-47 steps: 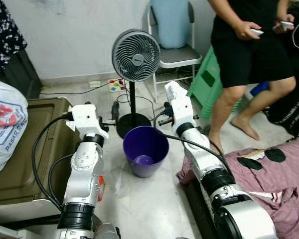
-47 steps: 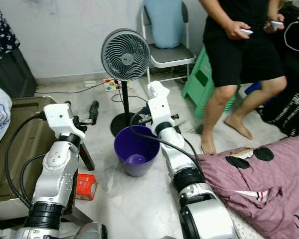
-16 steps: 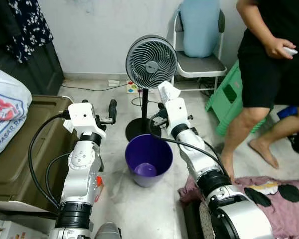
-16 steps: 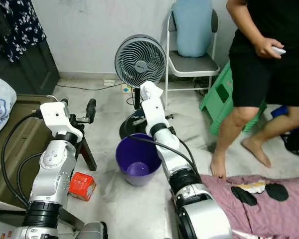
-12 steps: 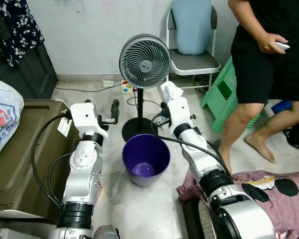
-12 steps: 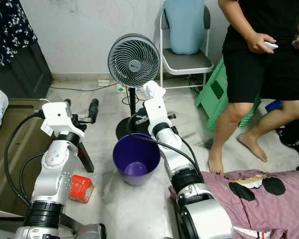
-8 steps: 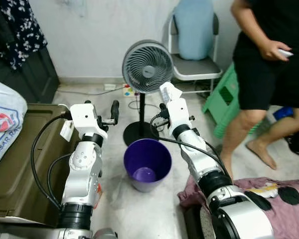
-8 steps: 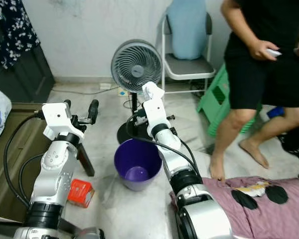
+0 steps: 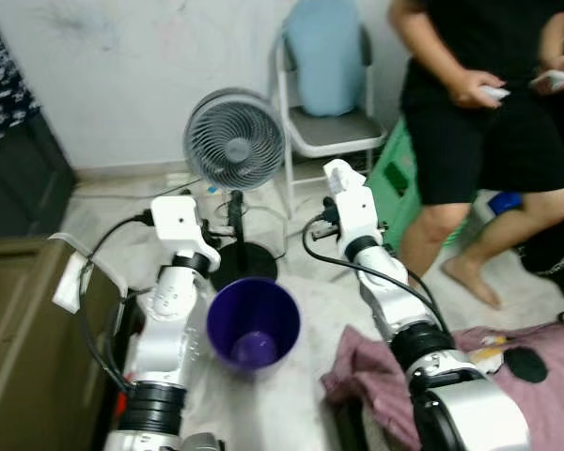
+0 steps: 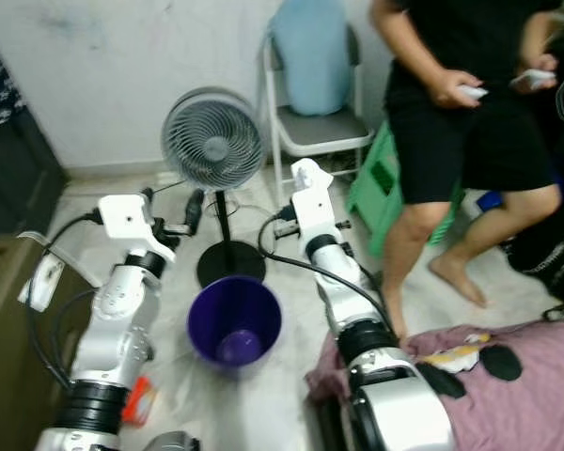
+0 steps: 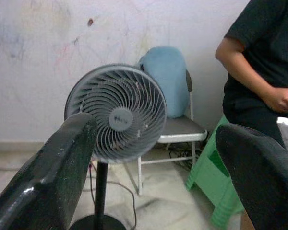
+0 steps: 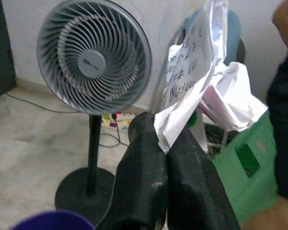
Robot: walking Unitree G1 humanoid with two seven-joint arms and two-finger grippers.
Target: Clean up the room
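Note:
My right gripper (image 12: 161,133) is shut on a crumpled white paper (image 12: 187,91) with printed text. In the eye views that paper (image 9: 340,176) is held up beyond and to the right of the purple bin (image 9: 254,324), not above its mouth. The bin stands on the floor between my two arms, with a small pale lilac patch showing at its bottom. My left gripper (image 11: 156,130) is open with nothing between its fingers (image 10: 195,209), held left of the bin and pointing toward the fan (image 9: 233,141).
A pedestal fan base (image 10: 230,263) stands just behind the bin. A person (image 9: 479,103) sits at the right, near a green stool (image 9: 395,178) and a chair (image 9: 329,127). A mauve blanket (image 9: 508,376) lies lower right, a brown trunk (image 9: 19,348) left.
The camera has swung, so the whole scene has shifted. Both arms keep about the same pose, and the right gripper still holds the paper.

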